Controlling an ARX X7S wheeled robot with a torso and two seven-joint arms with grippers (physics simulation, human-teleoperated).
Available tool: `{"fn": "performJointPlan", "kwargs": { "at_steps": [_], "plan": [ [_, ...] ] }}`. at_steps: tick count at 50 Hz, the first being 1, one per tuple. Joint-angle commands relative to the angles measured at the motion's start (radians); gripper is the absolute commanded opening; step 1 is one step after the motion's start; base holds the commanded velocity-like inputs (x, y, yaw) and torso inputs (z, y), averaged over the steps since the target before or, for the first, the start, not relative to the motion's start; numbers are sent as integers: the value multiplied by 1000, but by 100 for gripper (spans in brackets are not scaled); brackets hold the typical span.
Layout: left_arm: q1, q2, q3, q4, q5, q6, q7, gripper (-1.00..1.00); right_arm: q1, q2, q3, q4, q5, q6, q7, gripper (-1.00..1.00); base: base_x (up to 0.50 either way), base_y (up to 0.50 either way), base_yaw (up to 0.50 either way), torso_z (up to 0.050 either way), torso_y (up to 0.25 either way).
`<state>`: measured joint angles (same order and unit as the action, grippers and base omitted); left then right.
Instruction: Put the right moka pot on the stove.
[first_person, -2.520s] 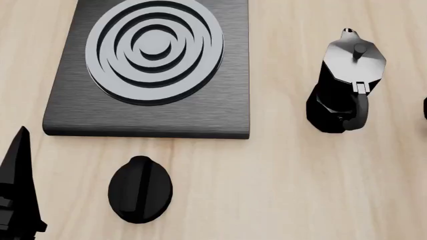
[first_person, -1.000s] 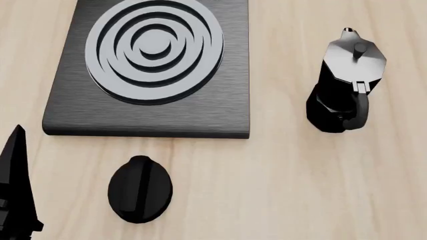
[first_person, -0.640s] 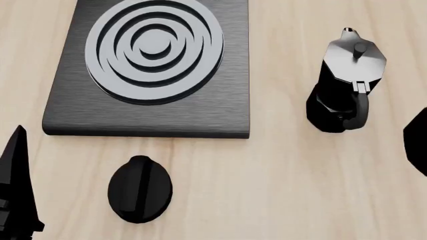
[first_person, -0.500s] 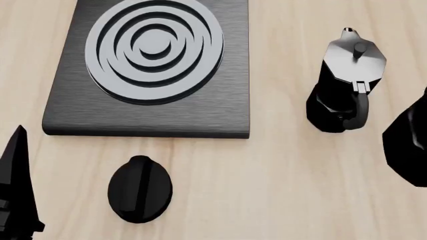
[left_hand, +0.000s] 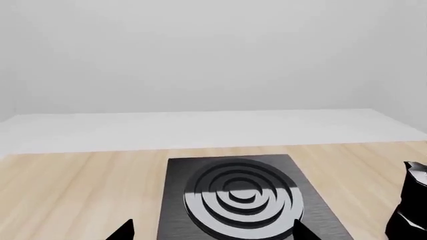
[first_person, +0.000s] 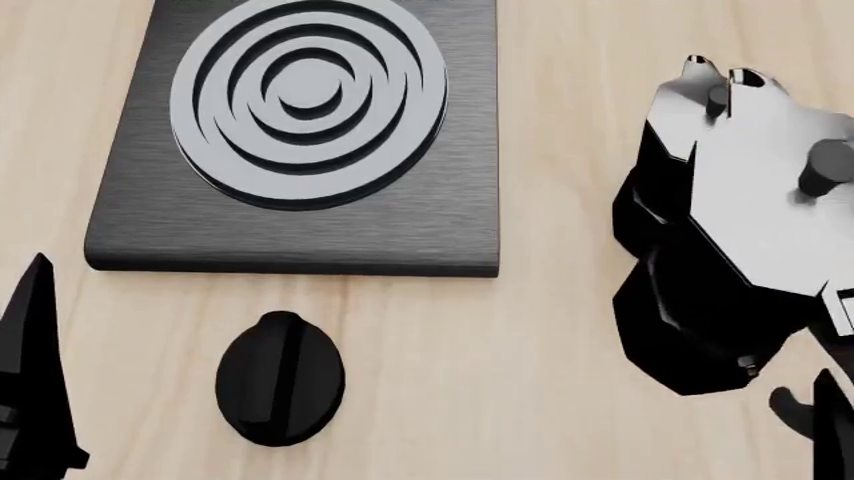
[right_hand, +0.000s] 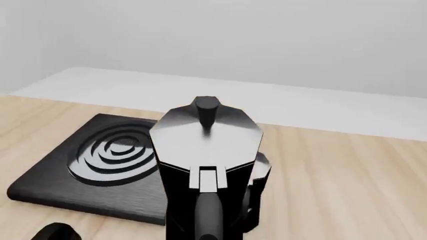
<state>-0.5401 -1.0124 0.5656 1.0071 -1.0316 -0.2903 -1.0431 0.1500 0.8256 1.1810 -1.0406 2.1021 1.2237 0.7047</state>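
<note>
Right moka pot (first_person: 761, 240) seen large and close in the head view, overlapping the second moka pot (first_person: 667, 150) behind it.

No brand, label or writing can be read on any item. The right claw (first_person: 821, 420) is glimpsed only as a dark tip beside the pot's base at the frame edge; its opening and any hold on the pot cannot be told. In the right wrist view the pot's handle and silvery lid fill the centre, directly ahead of the camera. The left claw (left_hand: 210, 231) is shown as two well-separated tips with nothing between them, near the stove (first_person: 160, 225). The stove lies on the desk (first_person: 534, 400), apart from both pots, with a black oval knob (first_person: 280, 378) just in front of it.
</note>
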Motion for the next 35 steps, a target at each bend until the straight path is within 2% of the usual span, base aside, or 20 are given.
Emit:
{"fn": "performJointPlan", "kwargs": {
  "at_steps": [1, 22, 35],
  "plan": [
    [1, -3, 5, 3, 0, 7, -1, 100, 174, -61, -103, -1, 86, 97, 95, -100, 0, 0, 0, 0, 0],
    [-1, -9, 12, -4, 2, 19, -1, 100, 378, -167, -379, 1, 141, 154, 245, -100, 0, 0, 0, 0, 1],
    [-4, -11, 15, -3, 0, 25, -2, 100, 512, -258, -561, 24, 83, 189, 286, -100, 0, 0, 0, 1, 1]
  ]
}}
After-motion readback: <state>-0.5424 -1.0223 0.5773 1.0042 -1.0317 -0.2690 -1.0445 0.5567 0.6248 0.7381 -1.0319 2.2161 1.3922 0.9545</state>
